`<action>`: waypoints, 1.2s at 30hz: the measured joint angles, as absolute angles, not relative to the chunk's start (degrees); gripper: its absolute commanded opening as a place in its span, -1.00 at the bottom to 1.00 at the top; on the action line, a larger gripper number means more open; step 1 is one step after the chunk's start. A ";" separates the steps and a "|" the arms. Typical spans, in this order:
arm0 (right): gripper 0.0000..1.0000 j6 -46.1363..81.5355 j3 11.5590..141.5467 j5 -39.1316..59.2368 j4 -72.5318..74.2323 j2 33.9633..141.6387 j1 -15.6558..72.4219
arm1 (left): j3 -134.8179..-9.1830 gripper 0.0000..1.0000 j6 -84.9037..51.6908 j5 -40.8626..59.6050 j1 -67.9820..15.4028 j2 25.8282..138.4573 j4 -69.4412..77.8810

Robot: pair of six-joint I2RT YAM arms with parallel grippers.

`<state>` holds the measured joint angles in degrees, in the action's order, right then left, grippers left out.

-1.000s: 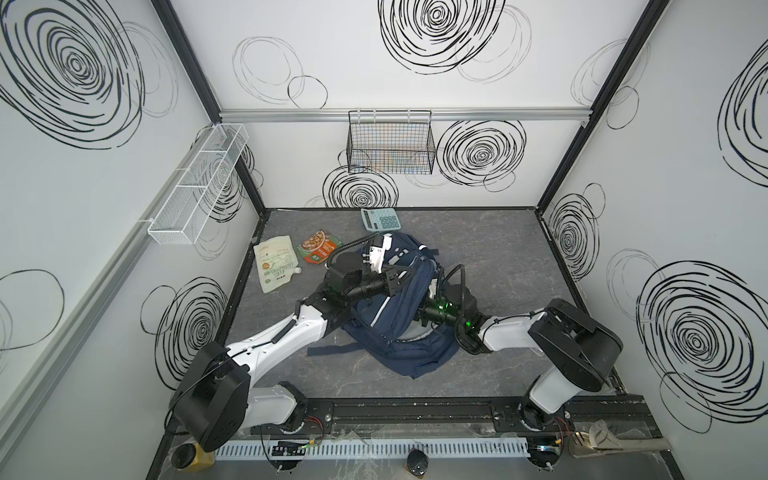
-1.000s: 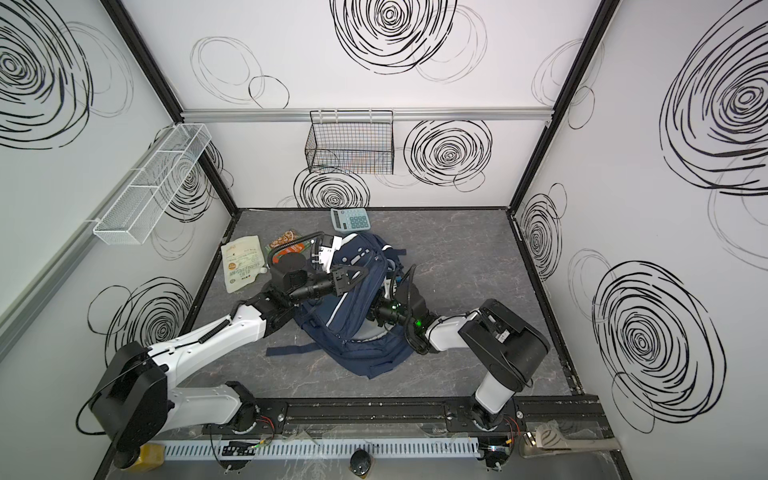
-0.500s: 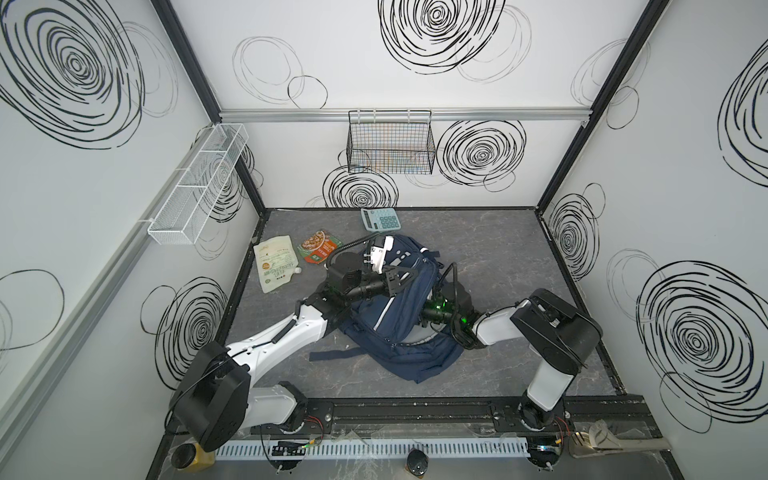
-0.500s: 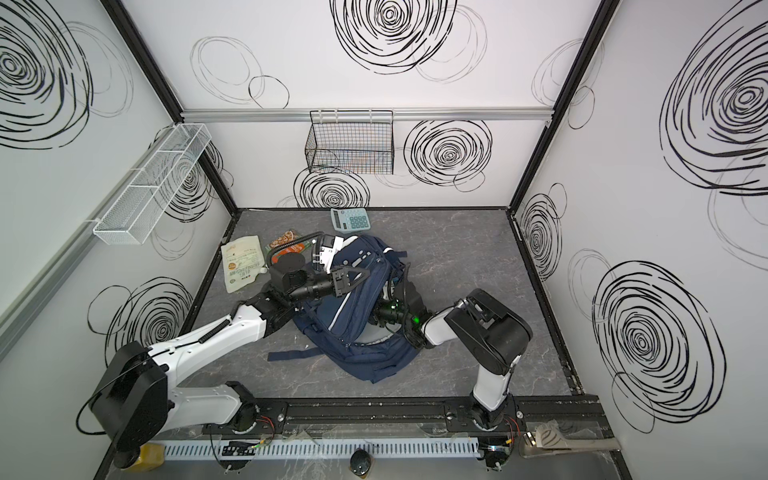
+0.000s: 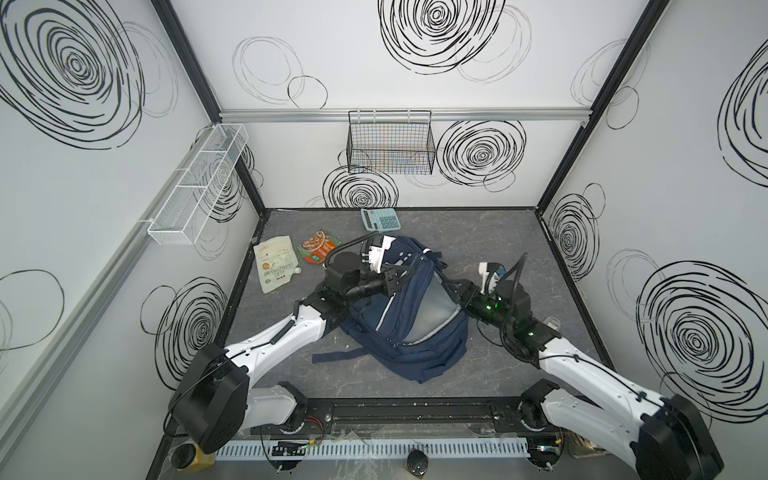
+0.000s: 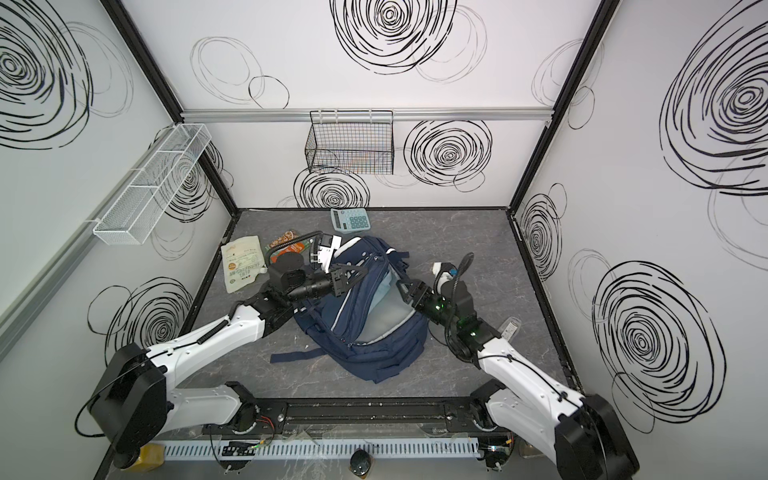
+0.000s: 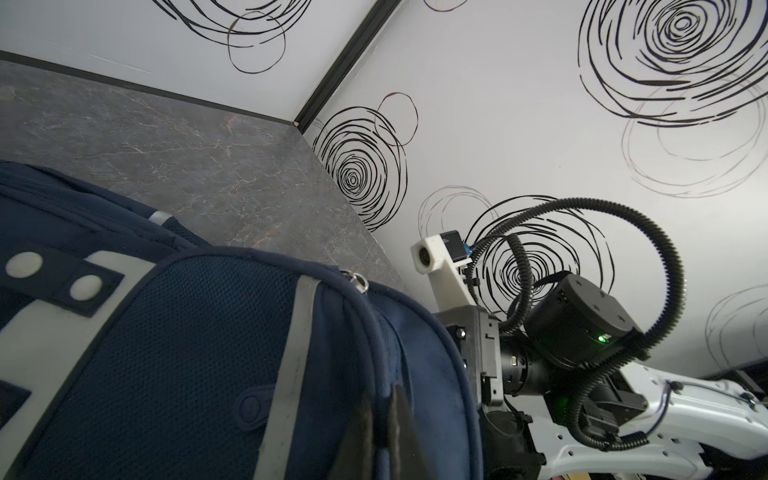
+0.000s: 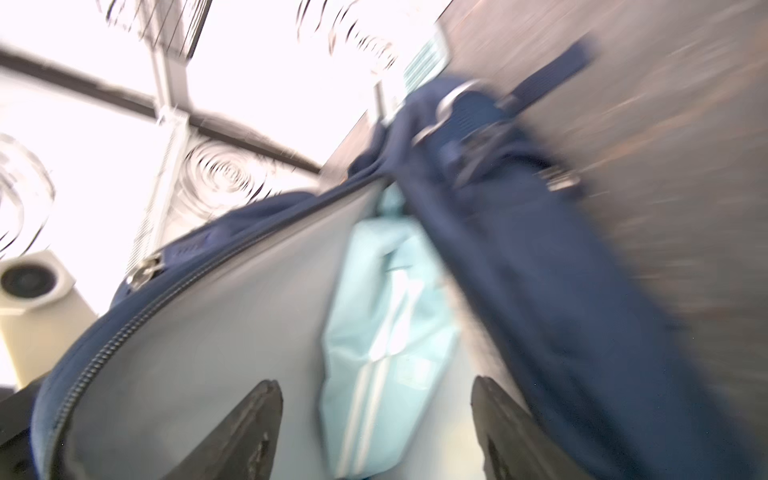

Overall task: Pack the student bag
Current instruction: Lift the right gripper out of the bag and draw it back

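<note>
Navy against grey stone: looking down on the student bag (image 5: 399, 324), lying unzipped mid-floor with pale lining showing. Pinching its raised front flap with the left gripper (image 5: 405, 274), jaws together on the fabric. Holding the right gripper (image 5: 450, 286) just beside the student bag's open mouth, jaws apart, gripping nothing. Finding a light blue umbrella (image 8: 386, 316) inside the student bag, against the lining. Noting a calculator (image 5: 380, 219) behind the student bag, near the back wall, and an orange packet (image 5: 318, 248) and a white pouch (image 5: 276, 268) off its left side, apart from it. Seeing open floor (image 5: 478, 232) right of the student bag and behind it. Passing a wire basket (image 5: 390, 149) and a mesh shelf (image 5: 199, 183) on the walls, well above the student bag.
</note>
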<state>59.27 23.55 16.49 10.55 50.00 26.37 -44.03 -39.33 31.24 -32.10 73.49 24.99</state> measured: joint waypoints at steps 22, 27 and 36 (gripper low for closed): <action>0.63 49.93 38.28 -7.01 -13.17 53.15 12.36 | -44.71 -1.00 -35.09 29.32 -33.12 73.49 22.22; 0.62 50.13 39.18 -5.26 -10.79 56.64 12.36 | -44.80 -1.00 -34.48 29.32 -33.15 73.49 21.87; 0.59 49.45 41.32 -4.75 -7.35 59.66 13.08 | -45.45 -0.37 -33.54 29.39 -33.39 73.49 20.58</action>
<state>49.45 41.32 -4.75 -7.35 59.66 13.08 -45.45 -33.54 29.39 -33.39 73.49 20.58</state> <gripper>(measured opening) 0.800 0.097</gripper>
